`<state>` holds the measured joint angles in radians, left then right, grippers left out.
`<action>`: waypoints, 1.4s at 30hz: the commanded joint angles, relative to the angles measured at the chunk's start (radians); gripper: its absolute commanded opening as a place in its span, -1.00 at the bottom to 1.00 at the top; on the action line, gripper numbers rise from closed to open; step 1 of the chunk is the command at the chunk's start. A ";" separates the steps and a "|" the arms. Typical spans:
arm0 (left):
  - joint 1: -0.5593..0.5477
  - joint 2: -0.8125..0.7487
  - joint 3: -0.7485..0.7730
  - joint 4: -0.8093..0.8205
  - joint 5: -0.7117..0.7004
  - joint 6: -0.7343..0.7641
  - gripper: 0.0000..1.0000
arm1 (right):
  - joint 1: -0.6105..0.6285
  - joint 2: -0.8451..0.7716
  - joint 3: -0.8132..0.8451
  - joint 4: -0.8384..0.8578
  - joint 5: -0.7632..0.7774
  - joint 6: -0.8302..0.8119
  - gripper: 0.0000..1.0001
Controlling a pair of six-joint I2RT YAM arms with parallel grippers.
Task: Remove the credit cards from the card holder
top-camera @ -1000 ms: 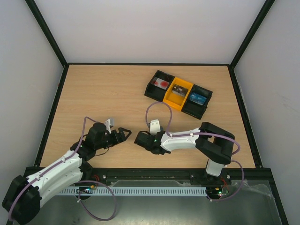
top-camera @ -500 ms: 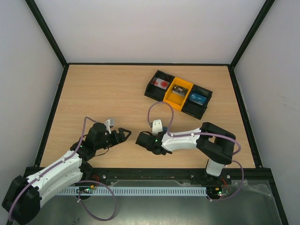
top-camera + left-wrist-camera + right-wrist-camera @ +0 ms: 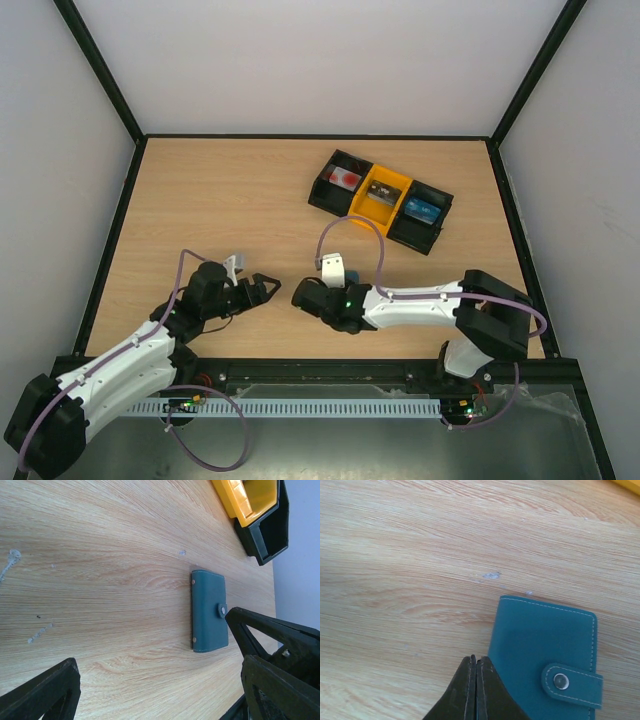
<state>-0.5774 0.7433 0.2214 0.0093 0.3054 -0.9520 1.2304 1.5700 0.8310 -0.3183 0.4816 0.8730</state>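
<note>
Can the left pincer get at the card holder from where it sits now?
Probably yes. The left pincer is open and faces the closed card holder, only table between them. But the right pincer, shut, sits at the holder's edge and may crowd the grasp.

A black-and-yellow three-bin tray (image 3: pixel 366 217) sits askew on the wooden table's (image 3: pixel 220 200) far half

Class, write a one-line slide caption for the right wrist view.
Shut right gripper at the edge of the closed card holder on the wooden table.
</note>
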 commanded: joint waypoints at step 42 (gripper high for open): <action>0.005 -0.029 -0.002 -0.019 0.006 0.008 0.75 | -0.089 0.036 -0.108 0.023 -0.031 0.009 -0.96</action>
<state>-0.5774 0.7185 0.2214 0.0078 0.3138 -0.9531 1.1477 1.6360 0.7692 -0.3283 0.5365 0.8948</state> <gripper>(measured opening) 0.882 0.025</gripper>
